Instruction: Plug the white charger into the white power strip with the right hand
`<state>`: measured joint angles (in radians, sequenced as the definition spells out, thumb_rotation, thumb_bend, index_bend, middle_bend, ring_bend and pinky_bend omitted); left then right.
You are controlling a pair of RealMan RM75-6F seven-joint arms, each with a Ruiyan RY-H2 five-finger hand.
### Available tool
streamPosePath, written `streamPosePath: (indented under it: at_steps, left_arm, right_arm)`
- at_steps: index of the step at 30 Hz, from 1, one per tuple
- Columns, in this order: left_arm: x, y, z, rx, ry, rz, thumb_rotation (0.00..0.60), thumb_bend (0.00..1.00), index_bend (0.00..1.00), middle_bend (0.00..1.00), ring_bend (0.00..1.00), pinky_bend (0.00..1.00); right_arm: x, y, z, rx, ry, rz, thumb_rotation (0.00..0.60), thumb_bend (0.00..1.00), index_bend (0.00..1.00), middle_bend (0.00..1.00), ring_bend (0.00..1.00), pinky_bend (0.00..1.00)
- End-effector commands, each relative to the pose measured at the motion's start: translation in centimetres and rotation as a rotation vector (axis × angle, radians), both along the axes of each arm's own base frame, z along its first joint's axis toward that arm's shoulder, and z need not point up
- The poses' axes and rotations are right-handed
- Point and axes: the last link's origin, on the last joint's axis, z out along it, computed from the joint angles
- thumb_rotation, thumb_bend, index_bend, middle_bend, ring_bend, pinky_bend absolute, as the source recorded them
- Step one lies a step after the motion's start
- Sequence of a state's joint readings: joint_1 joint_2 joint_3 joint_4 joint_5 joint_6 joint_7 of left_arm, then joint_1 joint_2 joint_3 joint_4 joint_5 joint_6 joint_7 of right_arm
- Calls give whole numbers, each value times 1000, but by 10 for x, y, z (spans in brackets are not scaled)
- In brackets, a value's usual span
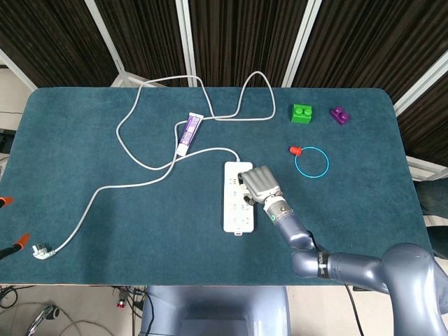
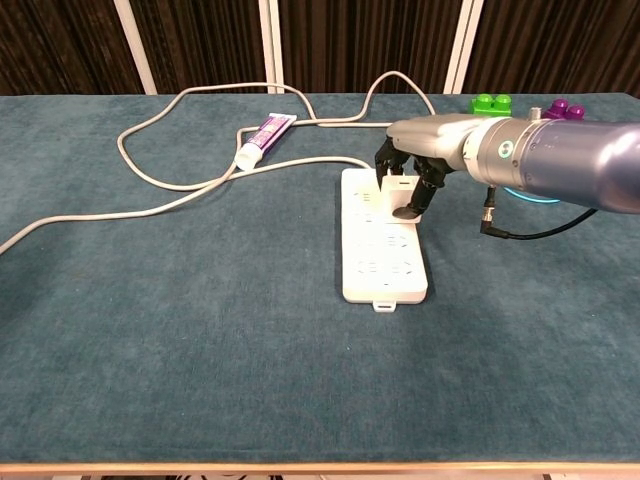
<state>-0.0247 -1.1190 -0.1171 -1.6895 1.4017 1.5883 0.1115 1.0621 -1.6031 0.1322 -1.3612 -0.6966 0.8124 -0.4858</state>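
Observation:
The white power strip (image 1: 232, 210) (image 2: 385, 270) lies lengthwise at the table's middle. My right hand (image 1: 259, 183) (image 2: 412, 175) hovers over the strip's far end, fingers curled downward. A small white block, the charger (image 2: 397, 184), shows pinched between those fingers, just above the strip's far sockets. From the head view the hand hides the charger. I cannot tell whether its prongs are in a socket. My left hand shows only at the head view's left edge.
The strip's grey cord (image 1: 140, 183) (image 2: 150, 205) loops over the left half to a plug (image 1: 43, 250) near the front left edge. A toothpaste tube (image 1: 189, 131) (image 2: 264, 136) lies behind the strip. Green brick (image 1: 302, 113), purple brick (image 1: 339, 115) and blue ring (image 1: 311, 162) sit at the right.

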Motion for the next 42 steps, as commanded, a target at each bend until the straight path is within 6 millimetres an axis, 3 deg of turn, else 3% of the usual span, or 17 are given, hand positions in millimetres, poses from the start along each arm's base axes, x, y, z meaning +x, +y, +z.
streamPosePath:
  at_steps: [1, 17, 20, 23, 28, 42]
  left_arm:
    - [0, 0, 0, 0, 1, 0, 600, 132, 275, 84, 30, 93]
    - [1, 0, -1, 0, 4, -2, 600, 132, 275, 84, 30, 93]
    - [1, 0, -1, 0, 4, -1, 600, 132, 275, 84, 30, 93]
    - [1, 0, -1, -1, 3, 0, 600, 132, 274, 84, 30, 93]
    - [1, 0, 0, 3, 2, 0, 600, 132, 274, 84, 30, 93]
    - [0, 0, -1, 1, 2, 3, 600, 132, 274, 84, 30, 93]
  right_arm:
    - [-2, 0, 1, -7, -3, 0, 600, 517, 1000, 862, 798, 471]
    - [-5, 5, 0, 16, -4, 17, 600, 517, 1000, 872, 809, 471]
    - [-5, 5, 1, 15, -2, 5, 600, 517, 1000, 861, 773, 469]
    - [-8, 5, 2, 29, 23, -12, 600, 517, 968, 801, 706, 449]
    - [-8, 6, 3, 41, 46, -36, 600, 479, 823, 680, 629, 410]
    - [-2, 7, 7, 39, 54, -52, 600, 447, 649, 490, 485, 346]
